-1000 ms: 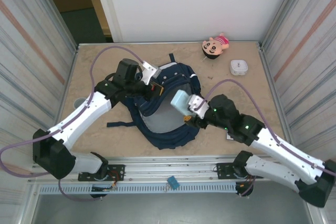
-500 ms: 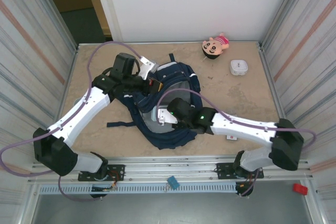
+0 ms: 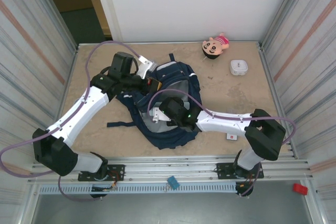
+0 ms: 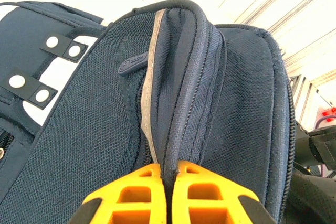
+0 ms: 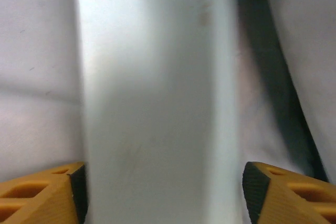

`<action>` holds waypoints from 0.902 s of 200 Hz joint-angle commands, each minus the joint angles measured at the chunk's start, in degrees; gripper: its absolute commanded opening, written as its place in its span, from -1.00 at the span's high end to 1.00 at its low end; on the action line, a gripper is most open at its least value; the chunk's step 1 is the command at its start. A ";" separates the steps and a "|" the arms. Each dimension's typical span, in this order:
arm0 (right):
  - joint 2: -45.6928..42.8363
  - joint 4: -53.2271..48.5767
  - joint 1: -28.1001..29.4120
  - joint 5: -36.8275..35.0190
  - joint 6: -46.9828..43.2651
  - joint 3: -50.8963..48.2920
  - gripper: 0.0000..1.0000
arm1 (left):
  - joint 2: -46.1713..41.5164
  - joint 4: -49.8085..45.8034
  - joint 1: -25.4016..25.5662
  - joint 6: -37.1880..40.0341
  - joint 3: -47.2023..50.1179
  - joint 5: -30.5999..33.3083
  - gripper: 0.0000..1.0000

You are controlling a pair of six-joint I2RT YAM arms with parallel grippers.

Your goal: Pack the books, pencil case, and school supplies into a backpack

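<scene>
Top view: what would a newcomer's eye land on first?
The navy backpack at centre dominates. The left end effector pinches its rim, while the right end effector reaches inside, the pale pencil case between its fingers. A pink doll lies at the far edge.

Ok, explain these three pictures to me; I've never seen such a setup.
Two robot arms are bolted to a table. One picture looks down from above; the other two come from cameras on each wrist, with orange fingers at the bottom. The left gripper is shut on the rim of a navy backpack. The right gripper reaches inside with a pale teal pencil case between its fingers; whether they grip it is unclear. A doll and a white box lie at the far side.
</scene>
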State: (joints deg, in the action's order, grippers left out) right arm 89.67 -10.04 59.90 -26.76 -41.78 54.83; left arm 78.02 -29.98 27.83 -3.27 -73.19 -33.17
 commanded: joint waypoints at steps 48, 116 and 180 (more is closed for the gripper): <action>-15.74 -3.61 -2.09 9.19 20.77 -3.87 -0.39 | -3.48 6.30 -0.76 -1.41 -1.04 -2.71 1.00; -26.39 8.93 -4.25 18.32 56.08 -20.11 -0.13 | -3.40 9.23 -0.85 -3.31 0.50 -2.94 1.00; -17.42 14.58 -7.67 20.43 62.42 -21.55 -0.03 | -3.12 9.77 -0.86 -4.03 0.94 -3.39 1.00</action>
State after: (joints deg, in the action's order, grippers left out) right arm 69.06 1.26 53.10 -7.20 15.73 32.34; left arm 77.78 -26.76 27.68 -6.31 -71.68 -33.39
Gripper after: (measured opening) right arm 0.521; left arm 0.071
